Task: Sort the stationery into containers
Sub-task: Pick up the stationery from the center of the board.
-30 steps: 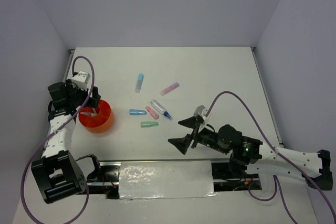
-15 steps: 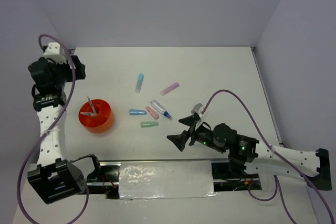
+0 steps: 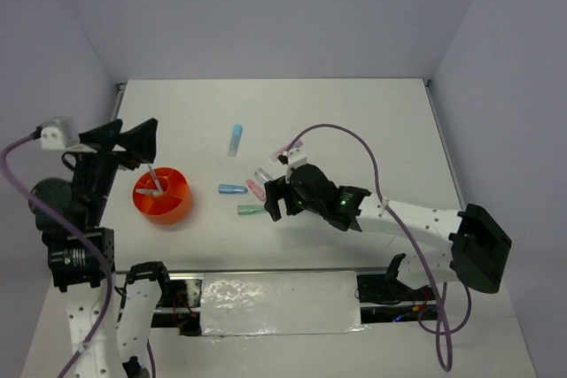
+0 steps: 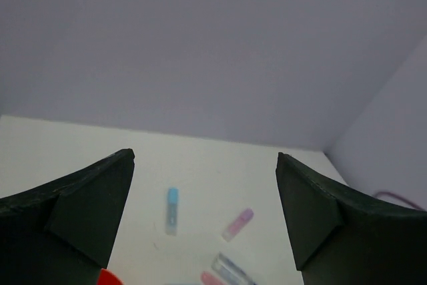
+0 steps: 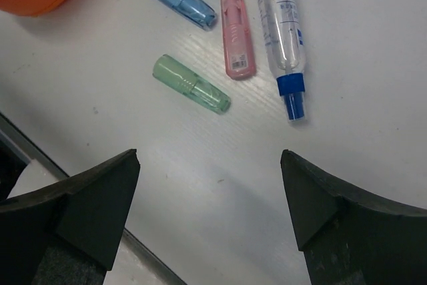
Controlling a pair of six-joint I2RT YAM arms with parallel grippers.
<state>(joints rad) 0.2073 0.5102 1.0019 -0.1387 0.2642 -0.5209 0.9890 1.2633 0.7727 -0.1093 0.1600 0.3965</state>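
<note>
You have six loose pieces lying flat on the white table point(image 3: 354, 121). A translucent blue capsule-like piece point(image 5: 180, 7), a pink capsule-like piece point(image 5: 238, 43), a translucent green capsule-like piece point(image 5: 191, 83) and a clear blue-tipped bottle point(image 5: 283, 38) lie clustered, near one another but not touching. A light blue piece with a white end point(image 3: 236, 139) and a paler pink piece point(image 3: 288, 149) lie farther back. That makes two blue, two pink, one green and one clear bottle.

The one round orange plastic cup point(image 3: 170, 210) stands left of the cluster. A thin grey pen point(image 3: 152, 174) leans inside it; you cannot tell how many more items lie with it.

Your right gripper point(image 5: 209, 155) hangs over the cluster, jaws wide apart and holding nothing. Your left gripper point(image 4: 205, 155) is held high near the cup, jaws likewise spread and empty.
</note>
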